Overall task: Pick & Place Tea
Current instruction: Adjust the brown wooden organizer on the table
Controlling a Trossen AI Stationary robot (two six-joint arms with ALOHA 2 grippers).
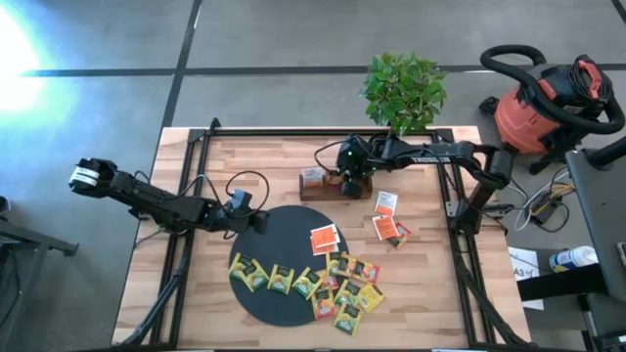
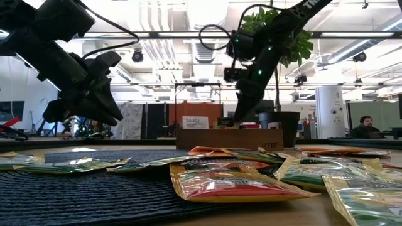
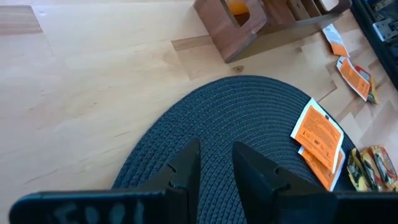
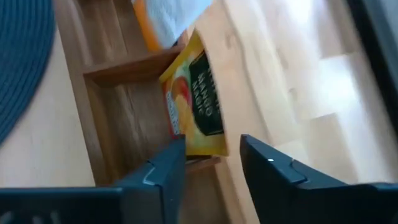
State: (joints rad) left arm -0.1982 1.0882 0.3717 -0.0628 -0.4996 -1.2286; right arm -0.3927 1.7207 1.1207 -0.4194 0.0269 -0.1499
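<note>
Several tea sachets, yellow, green and orange, lie flat on the round black mat (image 1: 284,235), among them a row (image 1: 279,277) on its near half and two orange-white ones on its right side. More lie on the wood right of it (image 1: 388,227). The brown wooden box (image 1: 313,191) stands behind the mat. My right gripper (image 4: 213,146) hangs open over the box, pointing steeply down. Just past its fingertips a yellow sachet (image 4: 196,106) leans on edge inside a compartment; a white-orange one (image 4: 168,18) sits in the compartment beside it. My left gripper (image 3: 216,155) hovers open over the mat's left edge, empty.
A potted plant (image 1: 404,90) stands at the table's far edge behind the box. A red shop vacuum (image 1: 543,103) sits off the table at the far right. Black frame rails (image 1: 460,244) run along both sides. A person (image 2: 363,127) sits far back in the room.
</note>
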